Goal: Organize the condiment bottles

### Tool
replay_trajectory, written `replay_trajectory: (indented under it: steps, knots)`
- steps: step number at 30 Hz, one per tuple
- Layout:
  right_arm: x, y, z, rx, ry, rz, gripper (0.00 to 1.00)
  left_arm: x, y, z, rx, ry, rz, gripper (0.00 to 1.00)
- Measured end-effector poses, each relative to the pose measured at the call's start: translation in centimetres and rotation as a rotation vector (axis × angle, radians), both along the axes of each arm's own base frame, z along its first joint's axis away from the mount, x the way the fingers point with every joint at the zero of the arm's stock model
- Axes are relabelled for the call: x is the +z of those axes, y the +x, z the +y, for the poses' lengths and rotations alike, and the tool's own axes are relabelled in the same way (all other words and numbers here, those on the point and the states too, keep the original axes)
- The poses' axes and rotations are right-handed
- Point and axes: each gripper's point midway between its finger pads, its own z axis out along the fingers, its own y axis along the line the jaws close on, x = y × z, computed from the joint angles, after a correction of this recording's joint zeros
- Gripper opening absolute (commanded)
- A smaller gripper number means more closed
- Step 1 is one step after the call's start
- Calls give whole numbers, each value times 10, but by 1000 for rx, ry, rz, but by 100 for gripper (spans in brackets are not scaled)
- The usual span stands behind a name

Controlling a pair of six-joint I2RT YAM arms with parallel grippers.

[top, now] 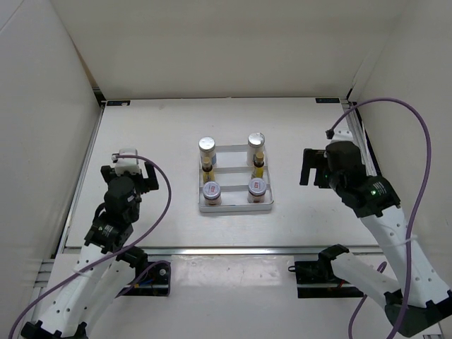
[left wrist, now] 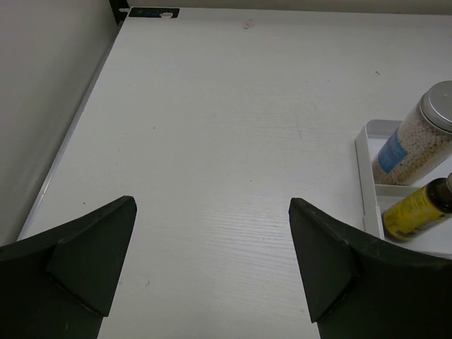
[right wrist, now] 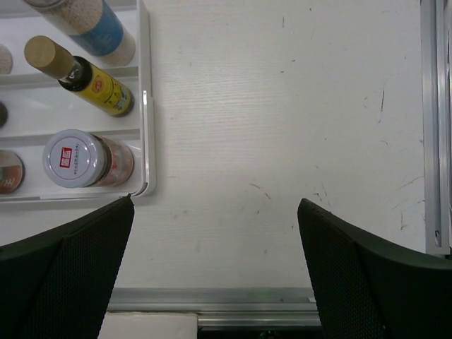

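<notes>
Step in hand: final check. The sorting is judged complete. The white three-section tray point(top: 236, 210) sits mid-table and holds all six condiment bottles point(top: 257, 188), two per section.

- Far section: the tall white bottles point(top: 207, 146).
- Middle section: the slim yellow bottles point(top: 207, 169).
- Near section: the short jars point(top: 212, 191).

The left gripper point(left wrist: 212, 205) hovers well left of the tray, with its jaws spread wide and nothing held. The right gripper point(right wrist: 215, 203) hovers just right of the tray's near right corner. It is equally wide open and also empty.

Next move: no bottle stands outside the tray, so the likely requirement is to retract both arms toward the near edge without touching the tray.

Room: plain white walls point(top: 42, 141) enclose the left, far and right sides. The table point(top: 141, 141) is white and flat. It shows faint scuffs point(right wrist: 261, 187) toward the metal rail point(right wrist: 439, 141) on its right edge.
</notes>
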Motion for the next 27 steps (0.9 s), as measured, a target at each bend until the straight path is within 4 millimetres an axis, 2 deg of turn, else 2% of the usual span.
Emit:
replay_trajectory:
  steps: [7, 10, 19, 27]
  knots:
    - [12, -9, -6, -7, 35, -84, 100, 5, 0, 7, 40, 7, -31, 100]
    - [15, -12, -10, -16, 37, -106, 100, 1, 0, 10, 50, 19, -32, 100]
    - [10, -14, -11, -23, 35, -98, 100, -13, 1, 10, 52, 37, -12, 100]
    - [2, -11, -9, -25, 25, -66, 100, -29, 10, 7, 49, 65, 36, 100]
